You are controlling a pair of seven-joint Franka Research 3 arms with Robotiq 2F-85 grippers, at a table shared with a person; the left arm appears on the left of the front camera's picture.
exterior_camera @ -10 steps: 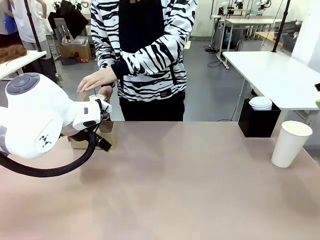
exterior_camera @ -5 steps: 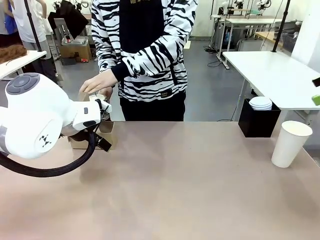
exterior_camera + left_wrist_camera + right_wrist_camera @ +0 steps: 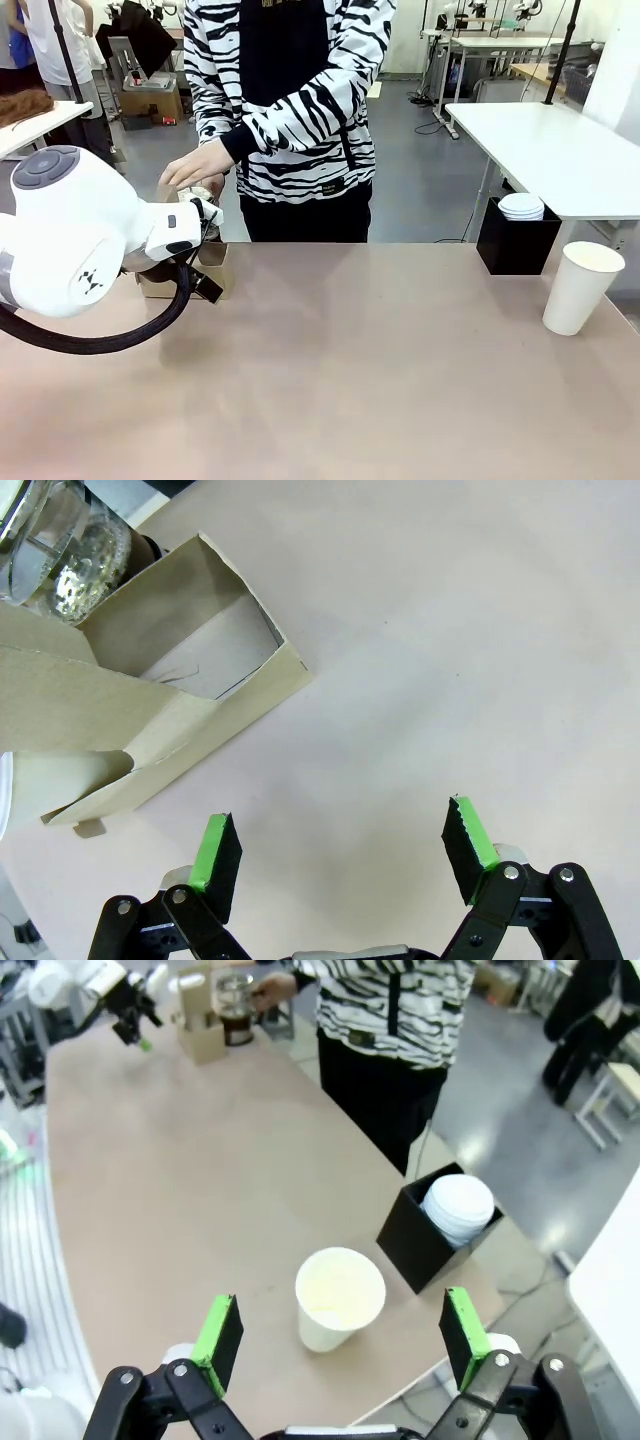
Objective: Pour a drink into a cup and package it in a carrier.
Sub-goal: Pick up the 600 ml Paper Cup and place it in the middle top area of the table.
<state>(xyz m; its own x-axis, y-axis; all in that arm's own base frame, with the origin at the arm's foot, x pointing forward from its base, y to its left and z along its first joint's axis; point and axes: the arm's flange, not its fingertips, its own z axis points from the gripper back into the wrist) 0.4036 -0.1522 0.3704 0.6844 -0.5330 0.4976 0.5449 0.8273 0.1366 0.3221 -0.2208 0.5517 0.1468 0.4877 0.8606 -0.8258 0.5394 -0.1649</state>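
Left fingers (image 3: 215, 855) are spread wide, the left gripper (image 3: 343, 848) released over bare table (image 3: 450, 630) with nothing between the green pads. Just beyond the tips, off to one side, sits the cardboard carrier (image 3: 170, 710), with the glass jug (image 3: 60, 550) right behind it. Right gripper (image 3: 340, 1335) hangs released too, gripping nothing: a white paper cup (image 3: 340, 1300) stands beyond its tips, framed between the pads, the black box of lids (image 3: 425, 1235) is just past that, and far out ahead the dark drink (image 3: 237, 1028) sits in the jug beside the carrier, a person's hand (image 3: 275, 990) right at it.
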